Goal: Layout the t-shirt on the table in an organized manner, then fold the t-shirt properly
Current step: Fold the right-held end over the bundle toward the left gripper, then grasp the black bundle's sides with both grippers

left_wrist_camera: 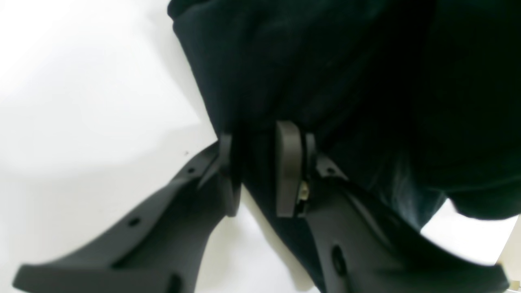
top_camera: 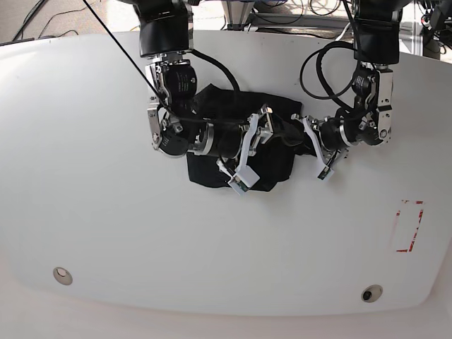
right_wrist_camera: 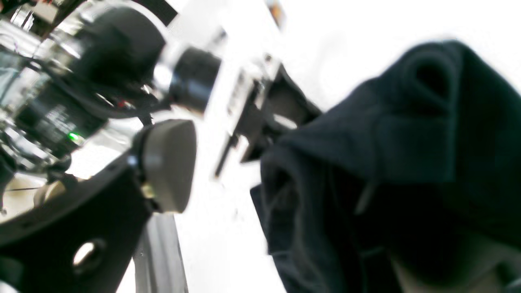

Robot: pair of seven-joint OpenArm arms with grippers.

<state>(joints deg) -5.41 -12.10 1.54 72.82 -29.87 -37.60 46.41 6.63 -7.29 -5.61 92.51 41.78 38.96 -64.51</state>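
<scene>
The black t-shirt [top_camera: 275, 169] lies bunched in a heap at the back middle of the white table [top_camera: 106, 212]. My left gripper [left_wrist_camera: 256, 171] is at the heap's right edge [top_camera: 316, 148], shut on a fold of the t-shirt [left_wrist_camera: 325, 61] that passes between its fingers. My right gripper [top_camera: 248, 152] lies across the heap with its jaws spread wide and nothing held. In the right wrist view one grey finger pad [right_wrist_camera: 169, 165] stands apart from the crumpled t-shirt [right_wrist_camera: 407, 142]. The other finger is hidden there.
A red rectangular tape mark [top_camera: 408, 226] sits at the table's right. Two small round holes [top_camera: 62, 274] [top_camera: 371, 292] are near the front edge. Black cables loop from both arm bases at the back.
</scene>
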